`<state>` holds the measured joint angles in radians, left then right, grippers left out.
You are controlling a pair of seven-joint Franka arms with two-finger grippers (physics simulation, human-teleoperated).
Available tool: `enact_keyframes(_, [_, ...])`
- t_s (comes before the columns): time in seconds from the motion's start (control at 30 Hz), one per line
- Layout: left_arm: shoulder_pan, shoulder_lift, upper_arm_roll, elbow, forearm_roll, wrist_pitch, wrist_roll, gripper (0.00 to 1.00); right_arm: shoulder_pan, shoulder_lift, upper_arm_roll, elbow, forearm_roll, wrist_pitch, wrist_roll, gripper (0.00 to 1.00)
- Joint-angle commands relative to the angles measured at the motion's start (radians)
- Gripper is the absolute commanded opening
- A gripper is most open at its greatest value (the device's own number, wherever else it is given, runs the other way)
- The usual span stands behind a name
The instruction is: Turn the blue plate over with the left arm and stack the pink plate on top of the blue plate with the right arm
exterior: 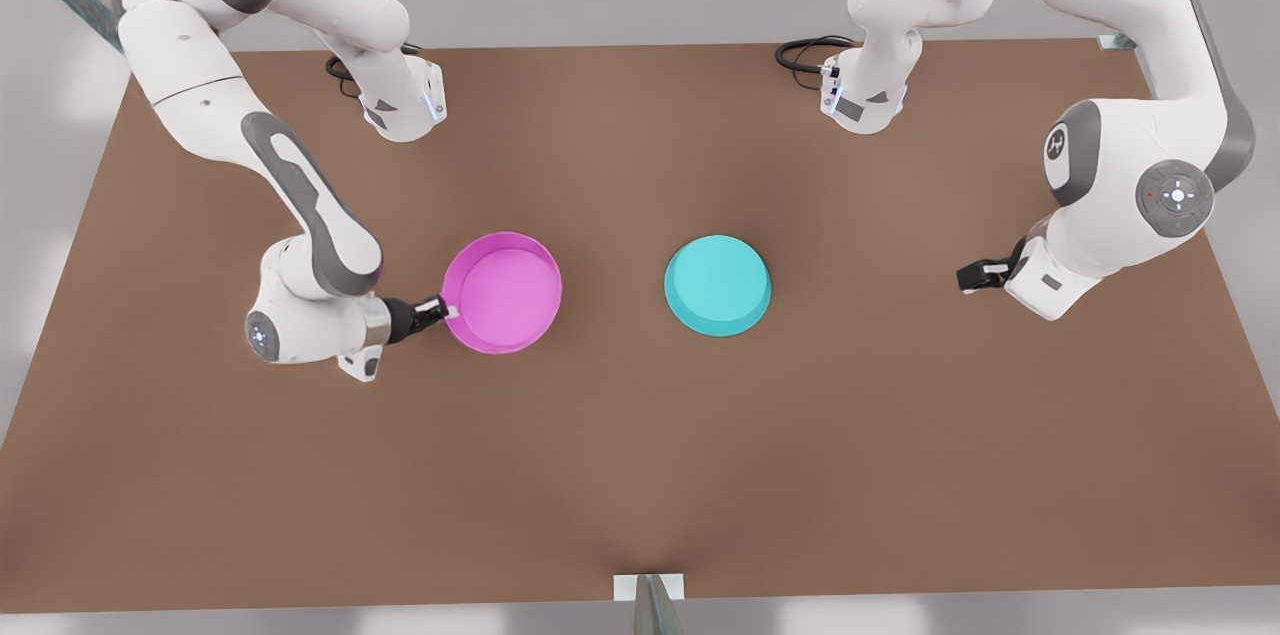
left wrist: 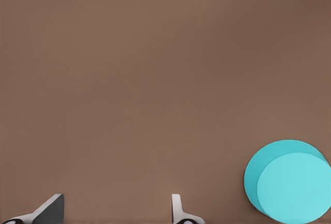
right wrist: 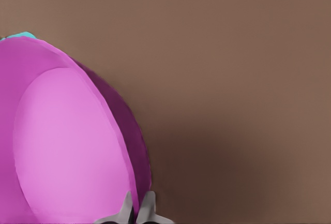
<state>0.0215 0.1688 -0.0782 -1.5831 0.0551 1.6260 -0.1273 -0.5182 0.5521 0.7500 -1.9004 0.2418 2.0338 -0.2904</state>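
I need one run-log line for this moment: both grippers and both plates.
right gripper: shut on pink plate rim | left gripper: open, apart from blue plate | blue plate: bottom up on table | stacking: not yet done

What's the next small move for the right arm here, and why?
Probably carry the lifted pink plate toward the blue plate. The right gripper is shut on its rim, and the blue plate already lies flat bottom up, apart from it, toward the front view's right. The left gripper waits open, clear of the blue plate, so the carry path looks free.
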Motion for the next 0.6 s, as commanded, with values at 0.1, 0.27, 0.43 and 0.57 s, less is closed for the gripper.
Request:
enact_keyframes(0.1, [0.001,0.000,0.000,0.000,0.000,0.000,0.000,1.00,0.089,-0.001,0.000,0.000,0.010,0.040,0.108,0.21])
enact_keyframes(0.27, [0.001,0.000,0.000,0.000,0.000,0.000,0.000,1.00,0.213,0.002,0.002,0.001,0.013,0.118,0.255,0.21])
enact_keyframes(0.43, [0.001,0.000,0.000,0.000,0.000,0.000,0.000,1.00,0.394,0.002,0.002,0.003,0.013,0.256,0.503,0.21])
enact_keyframes(0.57, [0.001,0.001,0.000,0.000,0.000,0.002,0.002,1.00,0.540,0.002,-0.001,0.015,0.004,0.368,0.666,0.21])
